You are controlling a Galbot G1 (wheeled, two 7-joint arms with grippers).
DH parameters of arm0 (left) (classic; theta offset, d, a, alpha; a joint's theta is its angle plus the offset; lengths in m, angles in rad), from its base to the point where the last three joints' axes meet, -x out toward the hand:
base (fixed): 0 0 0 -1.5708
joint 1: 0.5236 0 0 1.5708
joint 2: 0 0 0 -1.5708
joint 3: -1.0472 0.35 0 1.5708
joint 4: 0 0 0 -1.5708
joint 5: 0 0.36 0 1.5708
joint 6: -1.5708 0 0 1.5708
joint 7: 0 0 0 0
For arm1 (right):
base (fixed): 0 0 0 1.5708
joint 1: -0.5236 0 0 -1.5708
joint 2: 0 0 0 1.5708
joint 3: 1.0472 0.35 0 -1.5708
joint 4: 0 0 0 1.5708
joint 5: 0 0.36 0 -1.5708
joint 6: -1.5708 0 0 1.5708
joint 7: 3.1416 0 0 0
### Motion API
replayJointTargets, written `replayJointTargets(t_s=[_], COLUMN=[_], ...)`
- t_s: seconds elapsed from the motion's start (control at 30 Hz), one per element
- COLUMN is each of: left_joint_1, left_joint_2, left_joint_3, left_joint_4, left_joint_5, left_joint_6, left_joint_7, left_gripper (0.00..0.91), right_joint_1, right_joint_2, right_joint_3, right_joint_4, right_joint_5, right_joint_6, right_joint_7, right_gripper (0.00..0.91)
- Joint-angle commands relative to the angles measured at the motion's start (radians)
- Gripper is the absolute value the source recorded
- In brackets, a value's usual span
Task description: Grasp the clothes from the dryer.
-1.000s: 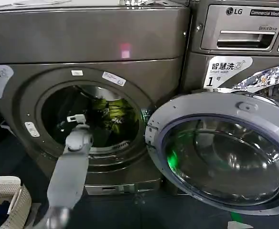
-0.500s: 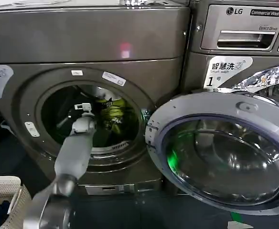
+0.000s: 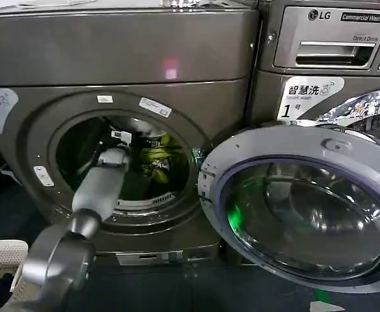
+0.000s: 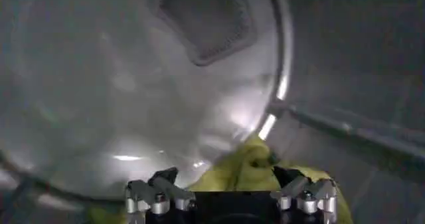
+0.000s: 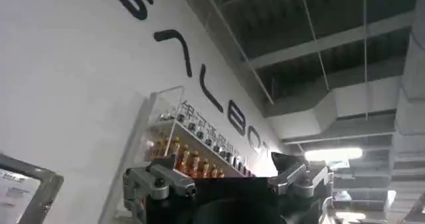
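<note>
I have the dryer taking up most of the head view, its round opening facing me, and beside it on the right the LG washer. The dryer's door is swung wide open to the right, its grey rim hanging in front of the washer's lower half. My left arm runs up from the lower left and through the opening into the drum. The clothes, a yellow-green bundle, lie inside the drum toward the right side of the opening, low against the drum wall. The left gripper is inside the drum just in front of that bundle; in the left wrist view its jaws stand spread wide with the yellow-green cloth showing between them, and they have hold of nothing. The right gripper points up toward a white wall and ceiling, well away from the dryer, jaws spread and empty.
</note>
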Motion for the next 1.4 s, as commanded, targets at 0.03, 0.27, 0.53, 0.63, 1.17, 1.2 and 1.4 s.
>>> replayJointTargets(t_s=[0.03, 0.27, 0.53, 0.63, 1.17, 1.2, 1.4], left_joint_1=[-0.075, -0.122, -0.183, -0.196, -0.196, -0.192, -0.175], left_joint_2=[0.028, 0.022, 0.019, 0.021, -0.001, -0.002, 0.0], left_joint_3=[0.288, 0.388, 0.482, 0.497, 0.561, 0.562, 0.554], left_joint_4=[0.152, 0.225, 0.265, 0.271, 0.292, 0.294, 0.301], left_joint_5=[0.152, 0.433, 0.684, 0.729, 0.832, 0.826, 0.792], left_joint_6=[-0.047, -0.096, -0.148, -0.162, -0.194, -0.192, -0.186], left_joint_7=[0.263, 0.393, 0.427, 0.459, 0.512, 0.505, 0.48], left_gripper=[0.907, 0.907, 0.907, 0.907, 0.907, 0.907, 0.907], right_joint_1=[0.004, 0.013, 0.028, 0.031, 0.035, 0.035, 0.036], right_joint_2=[0.002, 0.005, 0.023, 0.032, 0.039, 0.04, 0.045], right_joint_3=[-0.006, -0.02, -0.045, -0.053, -0.058, -0.058, -0.064], right_joint_4=[0.0, 0.0, 0.011, 0.013, 0.012, 0.013, 0.018], right_joint_5=[-0.002, -0.008, -0.016, -0.025, -0.03, -0.03, -0.031], right_joint_6=[0.002, 0.004, 0.007, 0.01, 0.015, 0.016, 0.018], right_joint_7=[-0.001, -0.002, -0.004, -0.006, -0.009, -0.009, -0.01], right_gripper=[0.907, 0.907, 0.907, 0.907, 0.907, 0.907, 0.907])
